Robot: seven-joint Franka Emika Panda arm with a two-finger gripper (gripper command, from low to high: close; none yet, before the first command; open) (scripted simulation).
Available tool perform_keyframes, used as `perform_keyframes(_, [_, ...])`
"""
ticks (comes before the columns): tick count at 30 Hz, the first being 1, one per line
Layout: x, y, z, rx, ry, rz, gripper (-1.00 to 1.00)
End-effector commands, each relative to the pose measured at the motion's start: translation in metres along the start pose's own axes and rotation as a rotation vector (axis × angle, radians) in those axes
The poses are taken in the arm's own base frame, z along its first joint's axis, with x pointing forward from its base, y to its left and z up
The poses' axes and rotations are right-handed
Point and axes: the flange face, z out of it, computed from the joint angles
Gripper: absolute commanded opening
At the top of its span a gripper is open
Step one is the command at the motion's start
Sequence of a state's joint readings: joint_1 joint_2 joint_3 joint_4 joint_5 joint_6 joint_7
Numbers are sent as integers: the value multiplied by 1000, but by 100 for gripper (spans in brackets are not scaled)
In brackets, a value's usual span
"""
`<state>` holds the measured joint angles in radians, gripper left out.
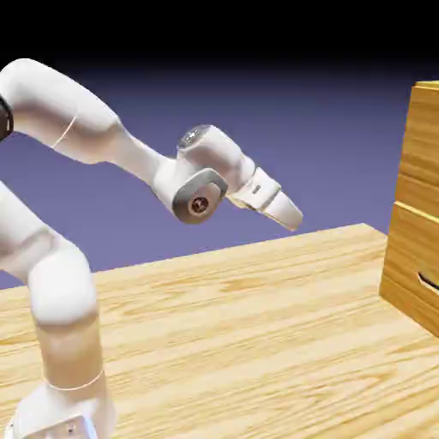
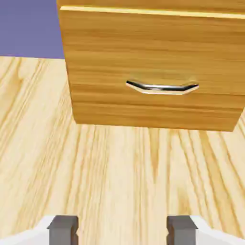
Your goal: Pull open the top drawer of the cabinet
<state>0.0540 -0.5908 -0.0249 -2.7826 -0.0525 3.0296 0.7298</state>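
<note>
Top drawer [image 1: 420,137] sits at the right edge of the exterior view, upper part of the cabinet [image 1: 416,223], front flush with the fronts below. Gripper [image 1: 290,214] hangs mid-frame above the desk [image 1: 240,326], angled down toward the cabinet, well apart from it. Hand view: a drawer front with a silvery handle [image 2: 162,88] fills the upper frame; grey fingertips [image 2: 62,228] at the bottom edge stand wide apart, nothing between them.
</note>
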Motion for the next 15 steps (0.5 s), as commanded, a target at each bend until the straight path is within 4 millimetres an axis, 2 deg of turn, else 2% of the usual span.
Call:
perform_keyframes(1, [5, -15, -11, 33, 17, -55, 0])
perform_keyframes(5, [23, -65, -60, 158, 99, -262, 0])
perform_keyframes(8, [37, -94, -101, 242, 174, -401, 0])
perform_keyframes(11, [51, -115, -143, 316, 259, -525, 0])
perform_keyframes(15, [73, -129, -197, 397, 384, -664, 0])
